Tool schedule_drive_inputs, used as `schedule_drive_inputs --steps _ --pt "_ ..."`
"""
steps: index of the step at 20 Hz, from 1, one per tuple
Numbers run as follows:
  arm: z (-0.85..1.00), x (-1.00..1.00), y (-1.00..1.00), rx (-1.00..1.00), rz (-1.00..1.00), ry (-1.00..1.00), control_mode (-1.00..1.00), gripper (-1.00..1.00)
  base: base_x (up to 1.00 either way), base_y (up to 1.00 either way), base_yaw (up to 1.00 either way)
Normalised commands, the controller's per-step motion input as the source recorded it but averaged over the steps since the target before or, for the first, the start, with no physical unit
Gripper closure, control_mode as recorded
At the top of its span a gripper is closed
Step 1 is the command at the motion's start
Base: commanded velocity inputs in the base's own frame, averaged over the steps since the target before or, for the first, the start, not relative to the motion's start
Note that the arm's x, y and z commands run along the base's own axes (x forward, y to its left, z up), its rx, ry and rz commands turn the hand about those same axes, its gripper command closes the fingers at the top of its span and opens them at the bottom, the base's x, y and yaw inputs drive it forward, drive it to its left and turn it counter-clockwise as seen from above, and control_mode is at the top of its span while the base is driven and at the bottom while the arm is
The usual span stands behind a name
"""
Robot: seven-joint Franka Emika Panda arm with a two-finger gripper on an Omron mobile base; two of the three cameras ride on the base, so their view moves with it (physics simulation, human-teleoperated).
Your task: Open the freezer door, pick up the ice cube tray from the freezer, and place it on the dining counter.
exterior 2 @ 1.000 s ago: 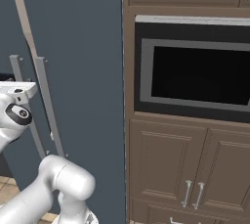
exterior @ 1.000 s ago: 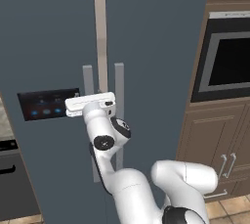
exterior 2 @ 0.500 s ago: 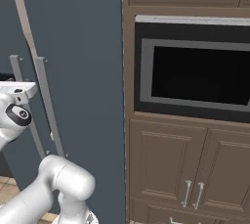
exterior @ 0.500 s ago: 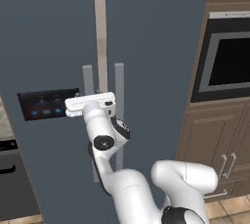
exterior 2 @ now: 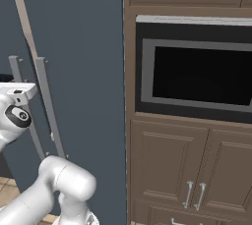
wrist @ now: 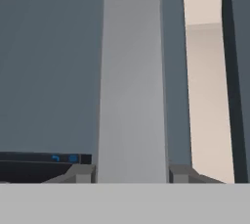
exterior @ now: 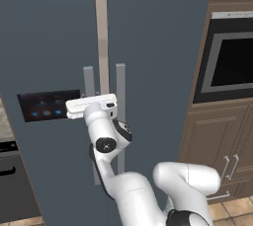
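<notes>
You are looking at the claw (wrist: 132, 173) reaching straight up against the freezer door (exterior: 44, 62), and its two fingertips (wrist: 82, 173) are sitting on either side of the grey vertical bar handle (wrist: 132, 86), right at the bar's edges. The jaws are bracketing the handle closely, but you cannot tell whether they are actually pressing on it. The dark display panel (exterior: 48, 105) with its blue lights is lying just to the left of the claw, low on the same door. To the right of the handle, a pale beige gap (wrist: 207, 81) is showing between this door and the plain matching door (exterior: 163, 47), whose own handle (exterior: 120, 116) is standing just beside. Further right, the built-in oven (exterior 2: 197, 71) is sitting in brown cabinets (exterior 2: 192, 170).
</notes>
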Motion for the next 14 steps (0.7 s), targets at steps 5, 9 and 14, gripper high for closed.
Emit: schedule_drive_inputs --steps 5,9,14 --pt "0.00 -0.54 0.24 0.00 0.00 0.03 -1.00 1.00 0.00 0.00 0.00" --pt "0.00 -0.57 0.31 0.00 0.00 0.04 -1.00 1.00 0.00 0.00 0.00" --pt "0.00 -0.59 0.38 0.00 0.00 0.08 -1.00 1.00 0.00 0.00 0.00"
